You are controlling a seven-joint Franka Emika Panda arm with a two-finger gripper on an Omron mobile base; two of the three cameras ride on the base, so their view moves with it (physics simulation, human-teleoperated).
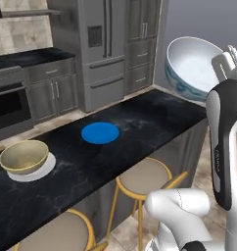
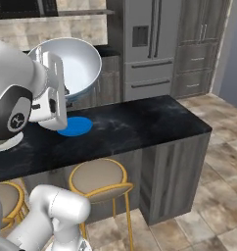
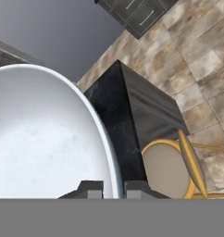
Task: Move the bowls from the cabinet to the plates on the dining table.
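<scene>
1. the gripper (image 3: 109, 187) is clamped tight on the rim of the white bowl (image 1: 193, 66); in the hand view one dark tip sits inside the rim and the other outside it.
2. the white bowl hangs in the air, tilted steeply, in front of the dining table (image 1: 154, 120). it touches nothing but the gripper.
3. the tan bowl (image 1: 23, 156) already sits on the white plate (image 1: 42, 171) at the near left of the table, so that half of the task looks done.
4. the blue plate (image 1: 100, 133) lies bare on the marble, well apart from the tan bowl. it is the place left for the white bowl.
5. step in hand: carrying the second bowl towards the blue plate.
6. the next move calls for bringing the bowl over the plate, levelling it so its base faces down, lowering until it rests, then releasing.
7. the bowl seems offset from the plate, though the two base views make the offset hard to judge.
8. stools (image 1: 144, 177) stand under the table edge, below the carrying path.
</scene>
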